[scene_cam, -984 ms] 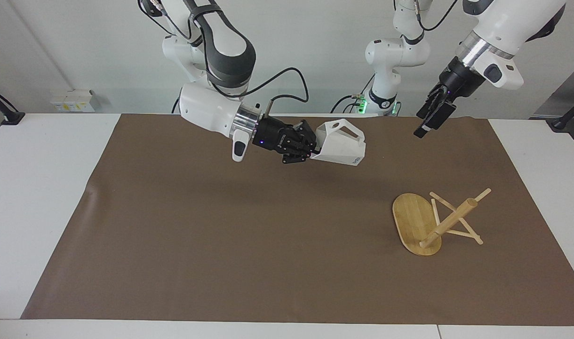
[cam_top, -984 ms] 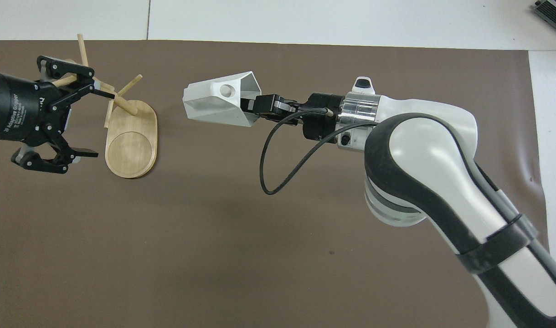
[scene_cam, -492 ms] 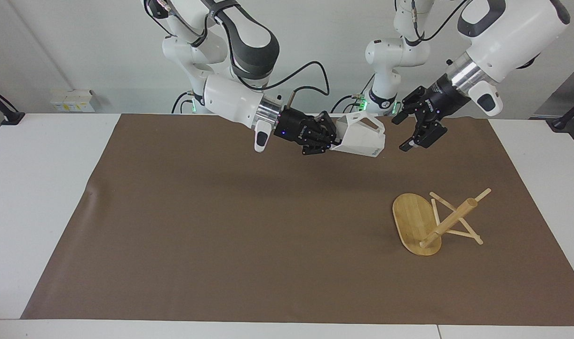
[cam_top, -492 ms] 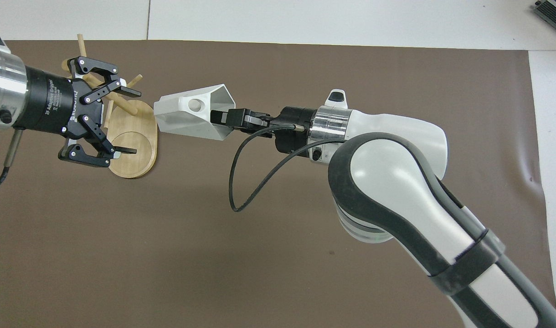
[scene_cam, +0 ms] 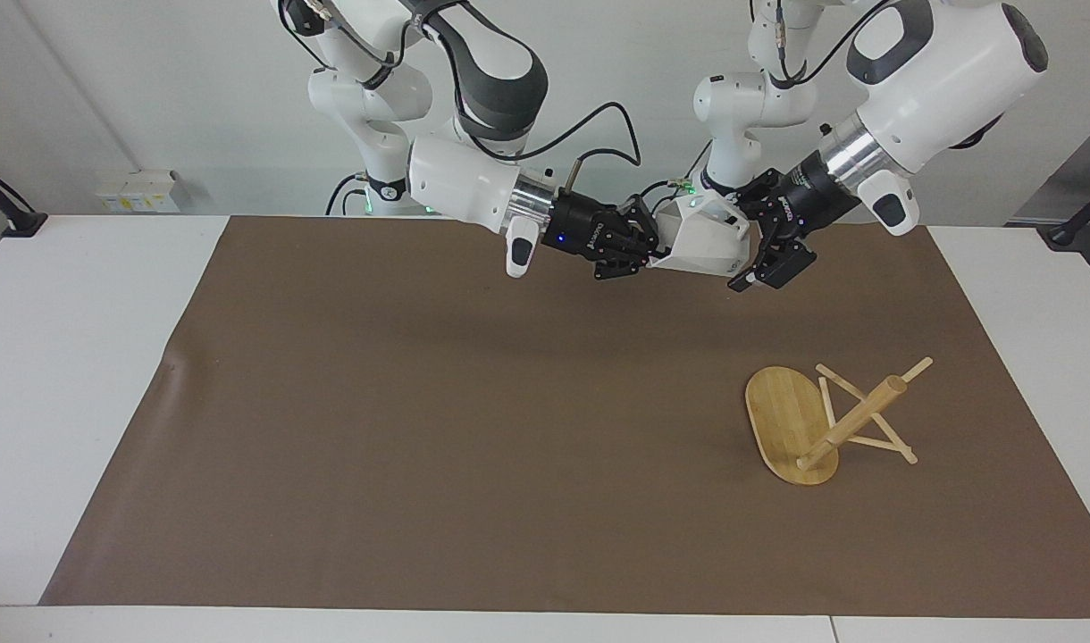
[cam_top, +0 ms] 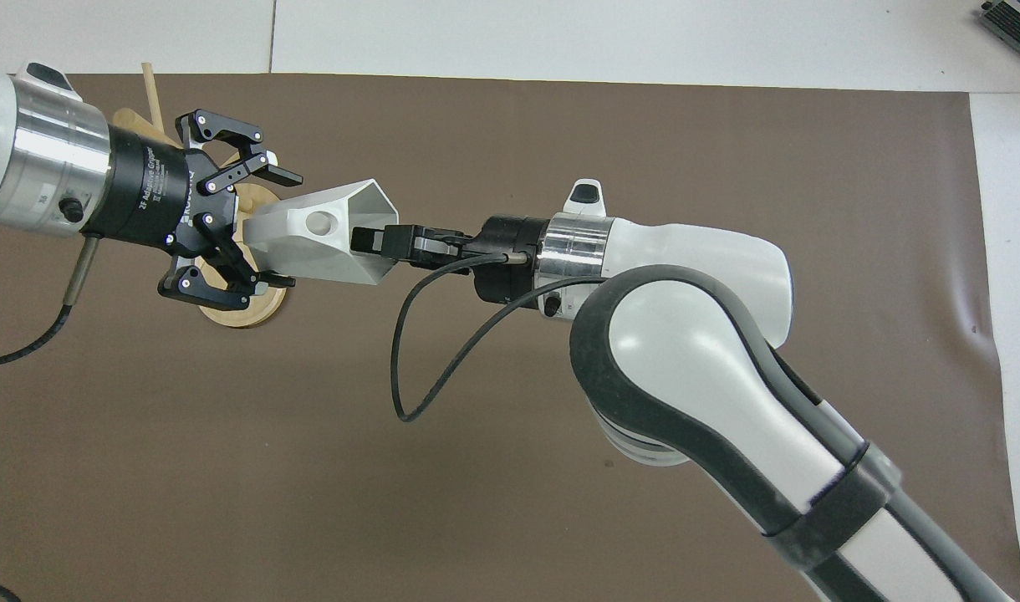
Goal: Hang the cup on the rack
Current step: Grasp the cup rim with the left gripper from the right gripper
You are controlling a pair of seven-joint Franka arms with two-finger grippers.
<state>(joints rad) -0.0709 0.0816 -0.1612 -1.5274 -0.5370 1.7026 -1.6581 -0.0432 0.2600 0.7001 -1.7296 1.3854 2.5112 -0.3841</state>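
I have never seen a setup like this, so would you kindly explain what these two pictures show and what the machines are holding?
These are two robot arms at a table covered by a brown mat. One picture looks at them from across the table; the other looks down from above their own end, so the sides appear swapped. The right arm's claw is shut on the rim of a white angular cup, holding it sideways in the air. The left arm's claw is open, with its fingers either side of the cup's base, as if about to take it. On the mat, toward the left arm's end, a bamboo rack stands upright on its base.
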